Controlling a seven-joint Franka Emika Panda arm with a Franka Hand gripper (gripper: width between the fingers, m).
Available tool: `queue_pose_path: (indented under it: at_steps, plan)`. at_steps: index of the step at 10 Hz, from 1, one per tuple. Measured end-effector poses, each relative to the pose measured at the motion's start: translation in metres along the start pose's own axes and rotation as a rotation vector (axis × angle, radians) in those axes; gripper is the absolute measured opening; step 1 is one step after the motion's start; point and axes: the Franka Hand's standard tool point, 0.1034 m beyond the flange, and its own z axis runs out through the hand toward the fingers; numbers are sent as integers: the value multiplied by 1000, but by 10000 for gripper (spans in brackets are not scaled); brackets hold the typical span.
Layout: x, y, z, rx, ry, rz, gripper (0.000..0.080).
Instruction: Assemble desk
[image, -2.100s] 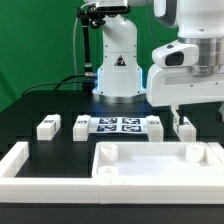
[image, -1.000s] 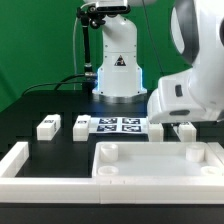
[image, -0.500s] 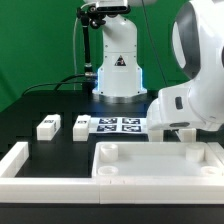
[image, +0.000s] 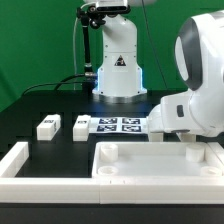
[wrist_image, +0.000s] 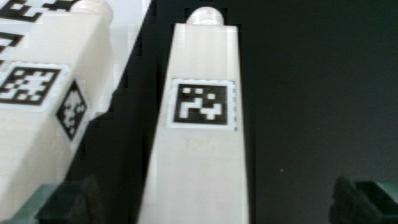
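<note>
A leg (wrist_image: 205, 130) is seen between the fingers (wrist_image: 63, 205) of the wide-open gripper (wrist_image: 215, 202) (another leg (wrist_image: 50, 95) lies just beside it); its long sides are faced by the fingers.

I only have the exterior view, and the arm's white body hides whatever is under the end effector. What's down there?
Observer: In the wrist view, one desk leg lies lengthwise under the end effector, between its fingertips.
Operator: Are the jaws closed on it?
Observer: No, they stand open, with a dark gap on each side of the leg.
Operator: Anything close beside it?
Observer: A second leg lies alongside, tag facing up, with a narrow gap between the two.
</note>
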Motion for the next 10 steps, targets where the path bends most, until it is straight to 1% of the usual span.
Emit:
queue_pose_path:
  at_steps: [1,3,4,5,6,7,8,10]
  plan:
    - [1,-3,3,-4,-1,-4,649]
    - [1,-2,2,-3,1,-6,649]
    - [1,-2,2,-3,1,-7,523]
    - [1,-2,2,-4,1,-7,523]
    - [1,-2,2,-4,1,-7,328]
    - [1,-2,2,-4,1,-7,328]
    - [1,-2,2,-4,1,-7,286]
    - [1,-2,2,-4,1,-7,286]
